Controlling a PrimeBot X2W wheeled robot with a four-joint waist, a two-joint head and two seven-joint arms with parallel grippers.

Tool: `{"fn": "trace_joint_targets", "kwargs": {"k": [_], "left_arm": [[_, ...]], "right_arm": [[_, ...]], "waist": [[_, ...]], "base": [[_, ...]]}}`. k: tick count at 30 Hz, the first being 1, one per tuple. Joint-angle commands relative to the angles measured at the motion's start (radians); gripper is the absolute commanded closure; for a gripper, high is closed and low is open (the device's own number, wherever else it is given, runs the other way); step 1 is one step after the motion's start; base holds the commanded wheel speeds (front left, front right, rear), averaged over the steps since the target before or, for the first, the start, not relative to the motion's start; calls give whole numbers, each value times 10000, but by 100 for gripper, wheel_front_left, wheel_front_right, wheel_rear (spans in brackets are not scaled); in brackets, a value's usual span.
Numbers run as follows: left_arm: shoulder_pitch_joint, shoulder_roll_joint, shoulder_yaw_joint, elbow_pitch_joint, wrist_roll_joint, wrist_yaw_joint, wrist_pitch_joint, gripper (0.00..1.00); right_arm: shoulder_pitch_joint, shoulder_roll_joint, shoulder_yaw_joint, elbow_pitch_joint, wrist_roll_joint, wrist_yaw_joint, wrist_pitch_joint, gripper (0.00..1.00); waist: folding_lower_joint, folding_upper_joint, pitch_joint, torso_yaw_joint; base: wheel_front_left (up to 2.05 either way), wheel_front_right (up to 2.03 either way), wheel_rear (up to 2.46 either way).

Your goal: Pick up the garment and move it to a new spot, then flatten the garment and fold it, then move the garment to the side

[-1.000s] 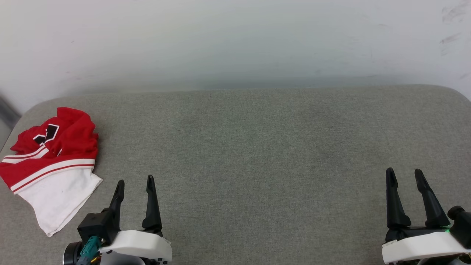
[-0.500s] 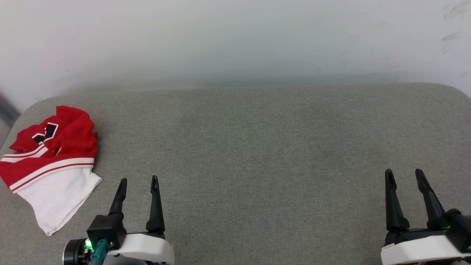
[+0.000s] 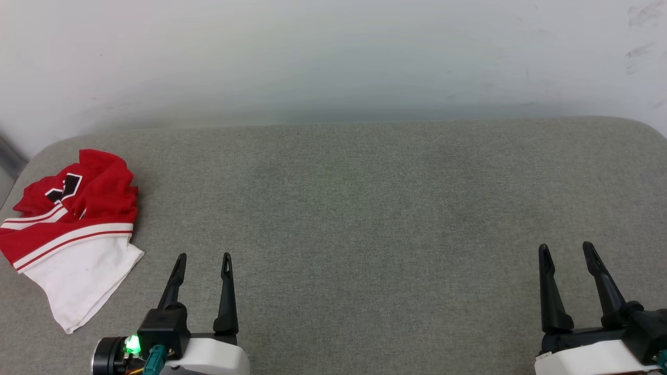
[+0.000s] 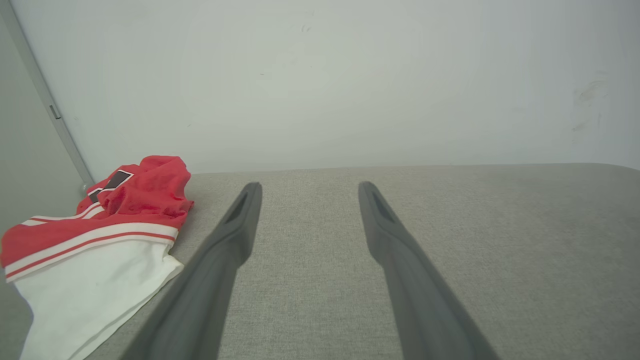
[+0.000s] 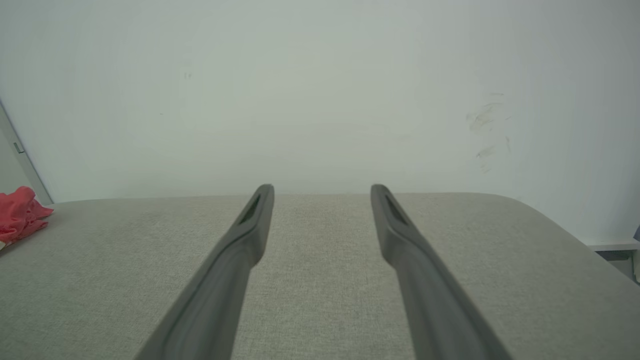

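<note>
The garment lies crumpled at the far left of the grey cushioned surface: red cloth with black letters, white and red stripes, and a white part nearest me. The left wrist view shows the garment left of the fingers, and a red edge of the garment appears at the left border of the right wrist view. My left gripper stands open at the lower left, just right of the garment and apart from it. My right gripper stands open at the lower right, with nothing between its fingers.
A pale wall rises directly behind the surface. The surface's rounded corners fall away at the far right and far left. A grey vertical strip runs down the wall at the left.
Both grippers have drawn back slightly toward the bottom of the head view; the left one has also shifted a little right. The garment has not moved.
</note>
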Motion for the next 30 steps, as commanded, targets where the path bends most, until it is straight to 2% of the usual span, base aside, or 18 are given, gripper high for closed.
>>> {"fn": "trace_joint_targets", "kwargs": {"k": [1, 22, 30], "left_arm": [[50, -11, -25, 3, 96, -29, -82, 0], [55, -26, 24, 262, -307, -10, -62, 0], [-84, -24, 144, 288, -301, -11, -62, 0]], "right_arm": [[135, 16, 10, -41, -82, 0, -55, 0], [228, 16, 143, 148, 554, 0, -52, 0], [289, 16, 103, 86, 496, -1, -52, 0]], "waist": [[-1, -1, -5, 7], [-1, -1, -48, 116], [-1, -1, -9, 590]], "base": [[0, 0, 0], [0, 0, 0], [0, 0, 0]]}}
